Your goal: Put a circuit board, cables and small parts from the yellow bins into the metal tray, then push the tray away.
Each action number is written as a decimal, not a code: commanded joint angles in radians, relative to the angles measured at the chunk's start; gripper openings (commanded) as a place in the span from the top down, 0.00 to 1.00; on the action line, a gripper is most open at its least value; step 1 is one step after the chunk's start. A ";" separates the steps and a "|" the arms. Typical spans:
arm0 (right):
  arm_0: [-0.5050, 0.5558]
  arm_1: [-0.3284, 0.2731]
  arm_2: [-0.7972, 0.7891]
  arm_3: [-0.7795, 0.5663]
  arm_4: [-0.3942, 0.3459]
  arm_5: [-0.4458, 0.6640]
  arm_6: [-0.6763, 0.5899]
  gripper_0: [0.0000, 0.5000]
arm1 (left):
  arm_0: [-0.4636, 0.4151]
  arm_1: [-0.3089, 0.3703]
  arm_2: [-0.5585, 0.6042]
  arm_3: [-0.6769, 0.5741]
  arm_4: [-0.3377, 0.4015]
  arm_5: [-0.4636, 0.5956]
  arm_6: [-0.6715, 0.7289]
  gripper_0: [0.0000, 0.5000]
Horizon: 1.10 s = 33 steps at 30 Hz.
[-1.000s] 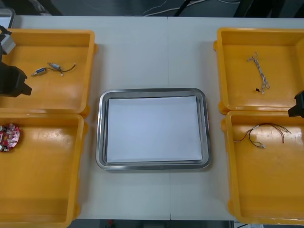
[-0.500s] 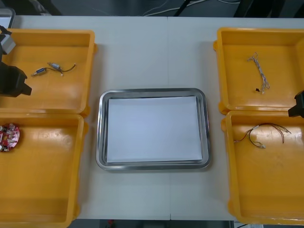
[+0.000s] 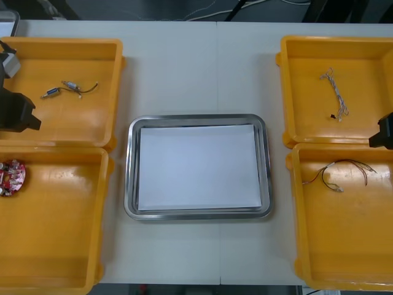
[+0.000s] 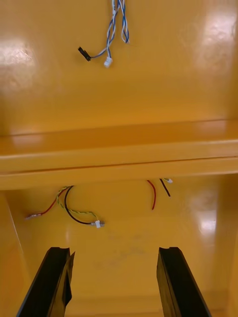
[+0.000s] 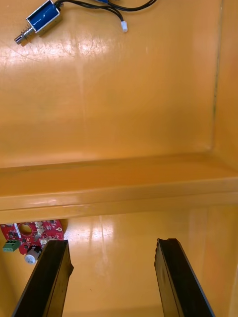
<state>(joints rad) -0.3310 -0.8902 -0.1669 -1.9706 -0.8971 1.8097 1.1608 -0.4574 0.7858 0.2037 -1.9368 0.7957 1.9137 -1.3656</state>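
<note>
Four yellow bins are set on the light table [image 3: 196, 67], two at each side. In the far left bin [image 3: 92, 126] two small metal parts are seen, with thin black cables [image 3: 89, 90] attached to them. In the near left bin [image 3: 61, 246] a round red circuit board [image 3: 11, 177] is laid against the outer wall. The left gripper [image 5: 111, 245] is held above the outer side of these two bins, close to the wall that divides them. Its fingers [image 5: 49, 277] are spread wide apart with nothing between them, and the board is seen just beside one of them. Between the bins the metal tray [image 3: 131, 166] is placed, white inside. In the far right bin [image 3: 307, 123] a twisted blue and white cable [image 3: 334, 92] is laid. In the near right bin [image 3: 344, 246] a bundle of red, yellow and black cables [image 3: 341, 173] is laid near the far wall. The right gripper [image 4: 114, 250] is held above the outer side of the right bins, by their shared wall, its fingers likewise parted and closed on nothing.
</note>
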 commanded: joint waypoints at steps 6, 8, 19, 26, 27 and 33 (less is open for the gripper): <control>-0.023 0.011 0.129 -0.025 0.086 -0.087 0.085 0.00 | 0.059 0.069 0.066 0.012 0.046 0.006 -0.082 0.00; -0.016 0.011 0.162 -0.025 0.102 -0.116 0.096 0.00 | 0.089 0.076 0.092 0.010 0.056 0.006 -0.092 0.00; 0.052 0.011 0.207 -0.025 0.118 -0.185 0.235 0.00 | 0.261 0.118 0.191 -0.027 0.063 0.006 -0.135 0.00; 0.095 0.011 0.207 -0.025 0.135 -0.213 0.352 0.00 | 0.384 0.118 0.232 -0.062 0.042 -0.084 -0.138 0.00; 0.099 0.011 0.207 -0.025 0.136 -0.219 0.361 0.00 | 0.391 0.118 0.235 -0.062 0.042 -0.094 -0.138 0.00; 0.161 0.011 0.207 -0.025 0.147 -0.293 0.458 0.00 | 0.462 0.115 0.238 -0.064 0.016 -0.194 -0.139 0.00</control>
<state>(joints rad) -0.2197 -0.8851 0.0341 -1.9706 -0.7633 1.5524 1.5831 -0.0460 0.8550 0.4113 -1.9707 0.8368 1.7660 -1.4203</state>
